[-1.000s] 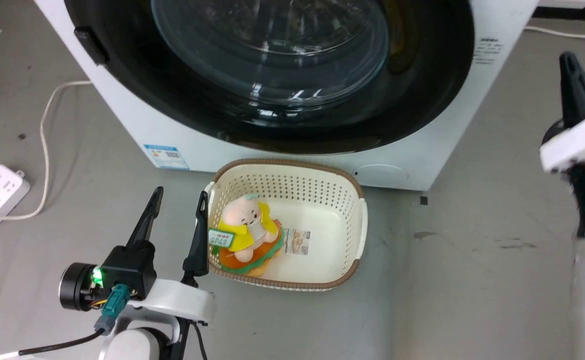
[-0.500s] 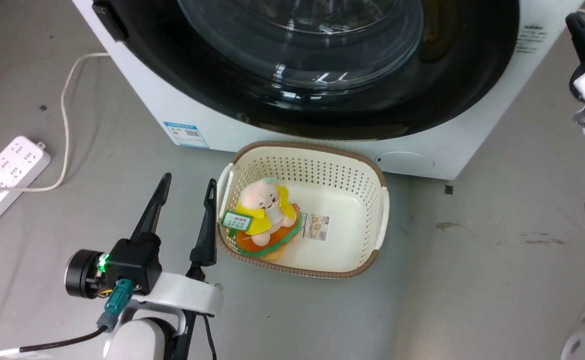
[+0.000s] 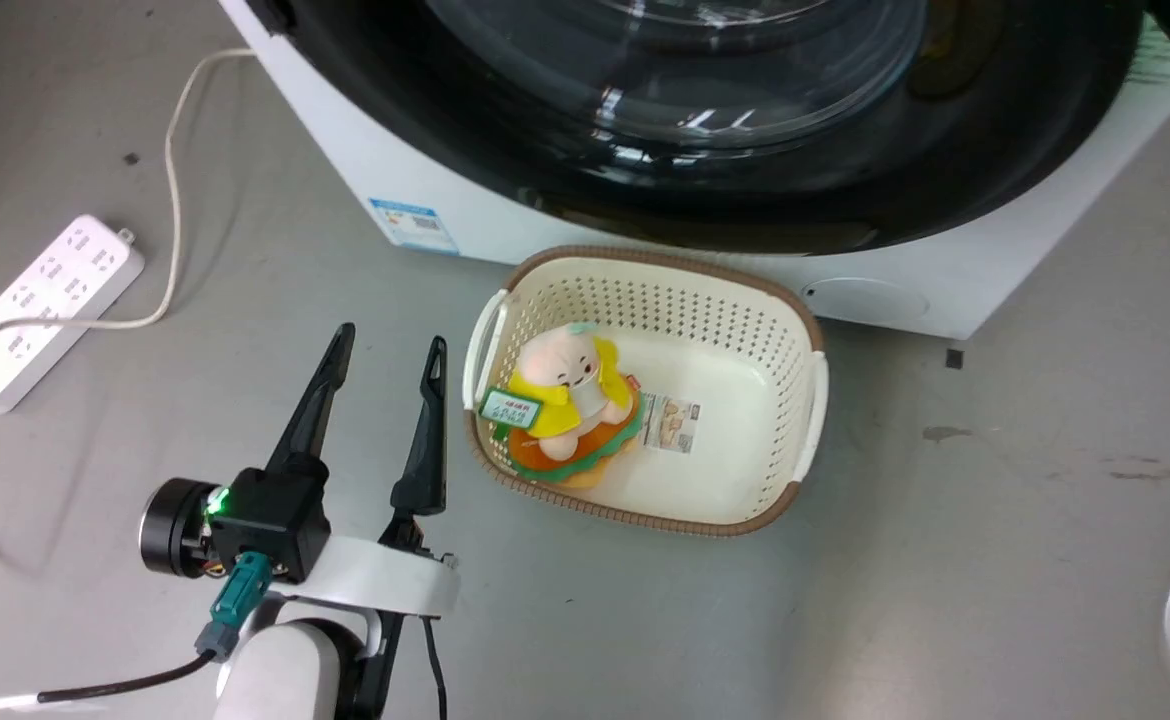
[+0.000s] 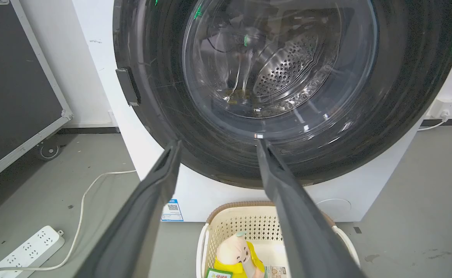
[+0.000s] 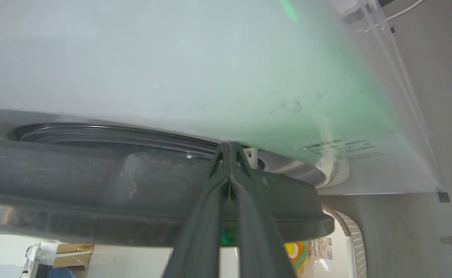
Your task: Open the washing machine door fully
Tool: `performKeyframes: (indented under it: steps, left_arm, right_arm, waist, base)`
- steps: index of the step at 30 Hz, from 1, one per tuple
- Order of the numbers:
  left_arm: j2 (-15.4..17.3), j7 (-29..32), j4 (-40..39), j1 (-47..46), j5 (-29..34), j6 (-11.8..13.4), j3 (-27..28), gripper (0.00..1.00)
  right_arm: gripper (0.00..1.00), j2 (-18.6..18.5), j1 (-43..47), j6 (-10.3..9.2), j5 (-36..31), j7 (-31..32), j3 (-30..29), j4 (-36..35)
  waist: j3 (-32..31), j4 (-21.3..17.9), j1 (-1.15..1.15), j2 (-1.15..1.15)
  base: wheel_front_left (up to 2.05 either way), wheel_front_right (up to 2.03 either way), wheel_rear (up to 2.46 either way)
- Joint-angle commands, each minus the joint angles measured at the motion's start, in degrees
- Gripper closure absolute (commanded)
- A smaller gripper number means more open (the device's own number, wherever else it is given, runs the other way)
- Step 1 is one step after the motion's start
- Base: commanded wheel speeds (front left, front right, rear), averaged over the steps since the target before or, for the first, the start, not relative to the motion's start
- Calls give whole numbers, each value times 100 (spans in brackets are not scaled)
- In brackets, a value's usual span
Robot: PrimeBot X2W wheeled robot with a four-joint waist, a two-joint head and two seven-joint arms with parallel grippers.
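A cream basket (image 3: 665,300) sits on the floor (image 3: 995,560) just below the washing machine door (image 3: 505,130), crowding the low space. Bare floor lies open to its right; a power strip (image 3: 40,300) and cable (image 3: 180,150) lie left

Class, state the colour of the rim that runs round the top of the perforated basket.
Brown. The basket has a brown rim on a cream body, clearest in the head view.
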Motion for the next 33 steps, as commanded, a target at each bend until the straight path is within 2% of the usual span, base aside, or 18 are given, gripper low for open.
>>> performKeyframes:
  steps: [1, 9, 15, 24, 28, 33]
  left_arm:
    - [-2, -65, -28, -128, -28, -25, -19, 0]
    - [-4, -161, -25, -244, -84, -13, -66, 0]
    - [-5, -233, -1, -288, -85, -6, -66, 0]
    - [-3, -340, 49, -274, -23, -46, -61, 0]
    - [10, -349, 95, -190, 11, -52, -32, 0]
    - [44, -349, 179, -20, 37, -55, 15, 0]
  right_arm:
    - [100, -18, -254, 0, 46, 153, -121, 148]
    - [100, 10, -662, 0, -164, 929, -610, 500]
    - [100, 57, -555, -1, -296, 1548, -841, 467]
    - [100, 225, -176, -1, 67, 2428, -1237, 237]
    - [100, 261, 231, -1, 308, 2704, -1134, 78]
    - [100, 266, 855, -1, 884, 2876, -627, 194]
  waist:
    - [59, 58, 0, 0]
    - [191, 210, 0, 0]
    - [106, 257, 0, 0]
    - [-232, 236, 0, 0]
    - [-480, 183, 0, 0]
    - [-866, 130, 0, 0]
  base:
    - [0, 0, 0]
    - [0, 0, 0]
    - [0, 0, 0]
    - [0, 0, 0]
    - [0, 0, 0]
    - [0, 0, 0]
